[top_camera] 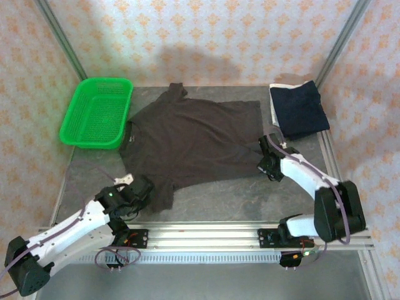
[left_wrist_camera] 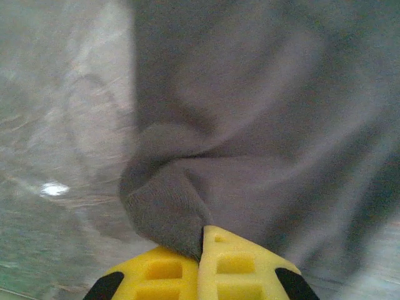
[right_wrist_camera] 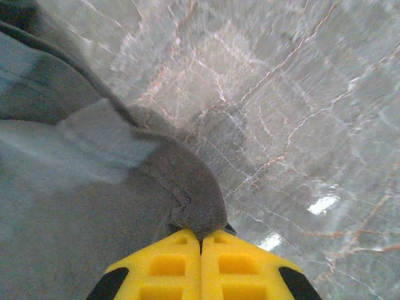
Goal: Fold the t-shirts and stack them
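A dark charcoal-brown t-shirt [top_camera: 190, 140] lies spread flat in the middle of the table. My left gripper [top_camera: 145, 189] is shut on its near left sleeve; the yellow jaws pinch a bunched fold of the t-shirt [left_wrist_camera: 172, 212] in the left wrist view, left gripper [left_wrist_camera: 203, 240]. My right gripper [top_camera: 270, 167] is shut on the near right corner of the shirt's hem, a tuck of cloth [right_wrist_camera: 190, 200] caught between the yellow jaws of the right gripper [right_wrist_camera: 201, 240]. A folded navy blue t-shirt [top_camera: 300, 109] rests at the back right, with a white one [top_camera: 274, 107] showing as a thin edge under it.
A green plastic mesh basket [top_camera: 97, 112] stands at the back left, close to the shirt's left sleeve. Grey marble tabletop [top_camera: 250, 200] lies bare in front of the shirt. A metal rail [top_camera: 206, 234] runs along the near edge between the arm bases.
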Motion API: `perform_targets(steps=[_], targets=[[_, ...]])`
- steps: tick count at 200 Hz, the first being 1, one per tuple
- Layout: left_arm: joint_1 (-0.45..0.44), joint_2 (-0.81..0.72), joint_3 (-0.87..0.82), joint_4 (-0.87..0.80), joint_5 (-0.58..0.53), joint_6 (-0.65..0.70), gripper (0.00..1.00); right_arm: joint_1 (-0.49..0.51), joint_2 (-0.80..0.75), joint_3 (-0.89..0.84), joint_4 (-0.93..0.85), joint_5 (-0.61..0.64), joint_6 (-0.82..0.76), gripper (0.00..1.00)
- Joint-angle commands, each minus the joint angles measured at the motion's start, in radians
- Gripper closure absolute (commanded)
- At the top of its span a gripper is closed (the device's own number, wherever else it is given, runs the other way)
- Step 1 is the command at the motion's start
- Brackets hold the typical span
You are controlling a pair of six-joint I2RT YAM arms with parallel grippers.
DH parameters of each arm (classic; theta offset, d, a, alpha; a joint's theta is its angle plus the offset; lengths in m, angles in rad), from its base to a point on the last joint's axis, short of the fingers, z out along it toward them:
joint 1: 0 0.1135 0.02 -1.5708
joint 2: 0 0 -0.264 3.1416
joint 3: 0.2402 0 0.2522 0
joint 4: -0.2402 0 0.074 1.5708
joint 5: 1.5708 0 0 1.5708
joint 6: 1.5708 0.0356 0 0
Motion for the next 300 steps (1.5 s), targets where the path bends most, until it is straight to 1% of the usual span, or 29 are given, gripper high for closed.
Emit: perform_targets(steps=[1, 21, 47, 63, 85, 107, 128, 145, 160, 176, 195, 211, 226, 241, 251, 280, 300], targets=[[0.015, -0.004, 0.164, -0.067, -0.086, 0.099, 1.00, -0.003, -0.126, 0.031, -0.139, 0.073, -0.011, 1.00], [0.057, 0.049, 0.283, -0.105, -0.100, 0.187, 1.00, -0.002, -0.217, 0.076, -0.209, 0.087, -0.018, 1.00], [0.118, 0.124, 0.403, -0.111, -0.087, 0.285, 1.00, -0.003, -0.279, 0.148, -0.271, 0.077, -0.033, 1.00], [0.134, 0.148, 0.478, -0.127, -0.105, 0.321, 1.00, -0.003, -0.300, 0.194, -0.314, 0.078, -0.037, 1.00], [0.145, 0.156, 0.552, -0.148, -0.146, 0.360, 1.00, -0.001, -0.329, 0.207, -0.348, 0.091, -0.045, 1.00], [0.152, 0.160, 0.576, -0.166, -0.147, 0.375, 1.00, 0.001, -0.311, 0.178, -0.388, 0.090, -0.034, 1.00], [0.151, 0.152, 0.563, -0.175, -0.132, 0.371, 1.00, 0.017, -0.291, 0.172, -0.446, 0.046, -0.004, 1.00], [0.153, 0.148, 0.552, -0.173, -0.141, 0.373, 1.00, 0.042, -0.328, 0.182, -0.462, 0.075, 0.010, 1.00], [0.170, 0.178, 0.548, -0.143, -0.139, 0.400, 1.00, 0.040, -0.334, 0.180, -0.422, 0.089, -0.017, 1.00], [0.206, 0.261, 0.555, -0.086, -0.107, 0.447, 1.00, 0.041, -0.252, 0.196, -0.363, 0.072, -0.053, 1.00], [0.243, 0.374, 0.562, 0.004, -0.046, 0.461, 1.00, 0.039, -0.082, 0.228, -0.269, 0.010, -0.114, 1.00], [0.285, 0.453, 0.588, 0.065, -0.013, 0.487, 1.00, 0.028, 0.070, 0.307, -0.278, 0.028, -0.152, 1.00], [0.334, 0.523, 0.652, 0.064, -0.029, 0.517, 1.00, 0.017, 0.168, 0.370, -0.268, 0.062, -0.179, 0.99], [0.387, 0.578, 0.705, 0.082, -0.035, 0.549, 1.00, -0.001, 0.247, 0.428, -0.239, 0.055, -0.204, 0.99], [0.414, 0.619, 0.745, 0.094, -0.020, 0.570, 1.00, -0.014, 0.299, 0.474, -0.239, 0.060, -0.213, 0.98], [0.463, 0.767, 0.862, 0.085, -0.008, 0.614, 1.00, -0.046, 0.428, 0.587, -0.241, 0.096, -0.240, 0.98], [0.489, 0.869, 0.924, 0.076, 0.020, 0.633, 1.00, -0.063, 0.511, 0.649, -0.233, 0.091, -0.257, 0.97]])
